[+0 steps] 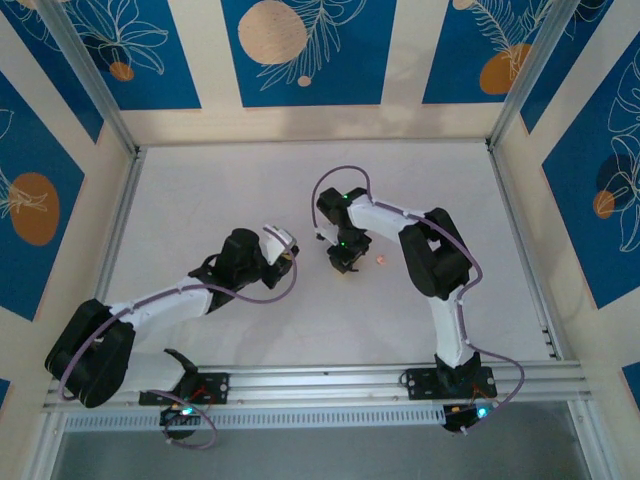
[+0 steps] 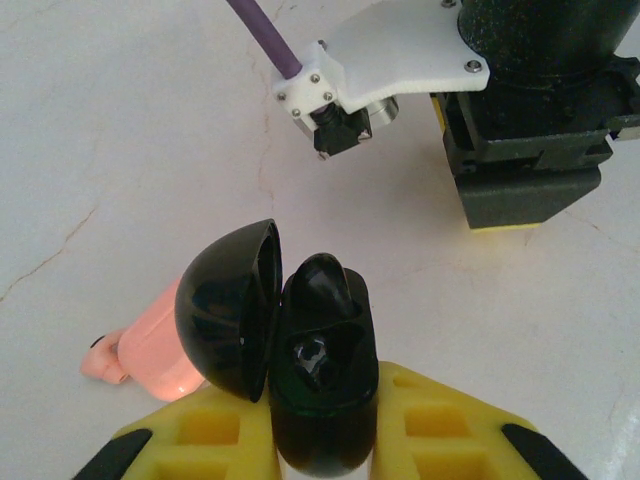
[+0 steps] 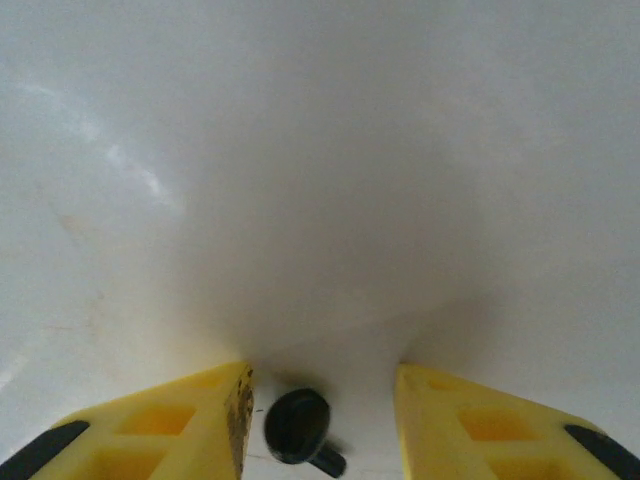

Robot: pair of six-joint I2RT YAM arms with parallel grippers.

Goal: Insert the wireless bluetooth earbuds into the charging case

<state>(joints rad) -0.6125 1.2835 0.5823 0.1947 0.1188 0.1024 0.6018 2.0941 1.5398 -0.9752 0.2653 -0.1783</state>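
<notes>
My left claw (image 2: 322,425) is clamped on a glossy black hinged shell (image 2: 325,375), one yellow finger (image 2: 200,435) pressed to each side. The shell's domed lid (image 2: 225,315) is swung open to the left, and the hollow inside is dark and shiny. Just behind that lid the salmon-pink case (image 2: 155,352) lies on the bench (image 2: 120,130). It is rounded and smooth, glows faintly where the light goes through it, and is partly hidden by the lid. At its left end sits a tiny paler pink bit (image 2: 100,362) with a dark spot, and I cannot tell whether it is a separate piece. My right claw (image 3: 322,385) points down at the bench with its fingers partly open and nothing gripped. Between them, touching neither finger, the dark earbud (image 3: 297,425) rests on the bench. It is a small black rounded button with a short stub sticking out to one side. From above, both claws meet near the middle of the bench, well clear of every edge. A pink speck (image 1: 379,261) lies just to the right of my right claw, too small to make out.
</notes>
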